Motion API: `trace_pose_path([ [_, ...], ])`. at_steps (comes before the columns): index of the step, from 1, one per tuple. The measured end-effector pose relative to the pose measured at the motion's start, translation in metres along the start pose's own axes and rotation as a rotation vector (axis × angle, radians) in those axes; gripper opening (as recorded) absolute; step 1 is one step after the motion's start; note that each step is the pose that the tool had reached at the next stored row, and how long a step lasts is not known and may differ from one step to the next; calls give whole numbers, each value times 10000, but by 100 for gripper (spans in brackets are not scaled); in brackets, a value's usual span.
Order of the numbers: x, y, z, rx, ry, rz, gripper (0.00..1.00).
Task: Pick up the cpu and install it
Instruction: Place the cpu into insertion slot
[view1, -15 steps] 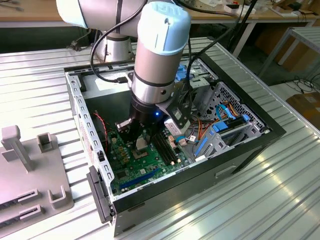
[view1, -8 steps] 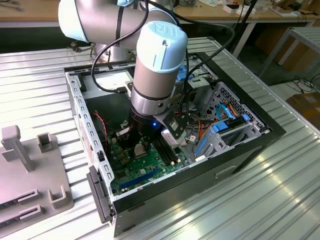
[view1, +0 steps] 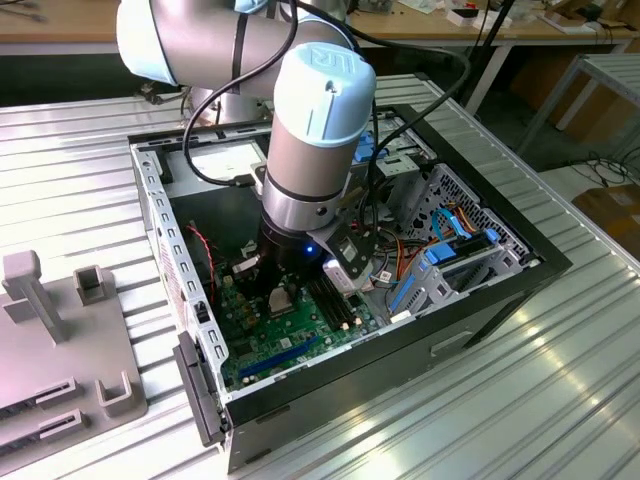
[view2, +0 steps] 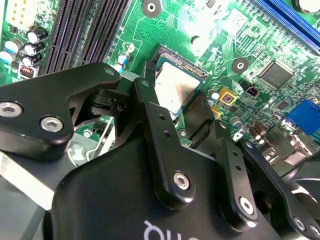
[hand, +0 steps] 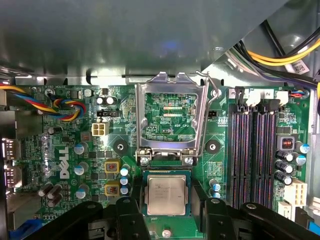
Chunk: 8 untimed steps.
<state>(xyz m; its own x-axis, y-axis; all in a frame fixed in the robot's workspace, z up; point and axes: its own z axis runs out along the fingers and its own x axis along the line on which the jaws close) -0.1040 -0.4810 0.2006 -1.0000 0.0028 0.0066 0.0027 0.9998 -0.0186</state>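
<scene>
Gripper (hand: 168, 200) low inside open computer case (view1: 430, 345), jaws clenched on two opposite edges of the cpu (hand: 166, 192), cpu flat in socket (hand: 167, 172), socket's metal frame (hand: 141, 117) swung open just beyond, memory slots (hand: 252, 155) apart to one side.

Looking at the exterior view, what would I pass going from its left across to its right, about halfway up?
From the exterior view's left: grey fixture plate with upright holders → computer case's perforated side wall → robot arm reaching down inside → blue drive bracket → ribbed metal table.
</scene>
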Motion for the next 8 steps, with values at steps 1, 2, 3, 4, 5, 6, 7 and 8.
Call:
trace_pose_path([
  [1, 0, 0, 0, 0, 0, -1, 47],
  [2, 0, -1, 0, -1, -1, -2, 47],
  [3, 0, -2, 0, 0, 0, -3, 47],
  [4, 0, -4, 0, 0, 0, -3, 47],
  [5, 0, -4, 0, 0, 0, -3, 47],
  [6, 0, -8, 0, 0, 0, -4, 47],
  [7, -3, -8, 0, -1, -1, -6, 47],
  [8, -5, -8, 1, -1, 0, -8, 47],
])
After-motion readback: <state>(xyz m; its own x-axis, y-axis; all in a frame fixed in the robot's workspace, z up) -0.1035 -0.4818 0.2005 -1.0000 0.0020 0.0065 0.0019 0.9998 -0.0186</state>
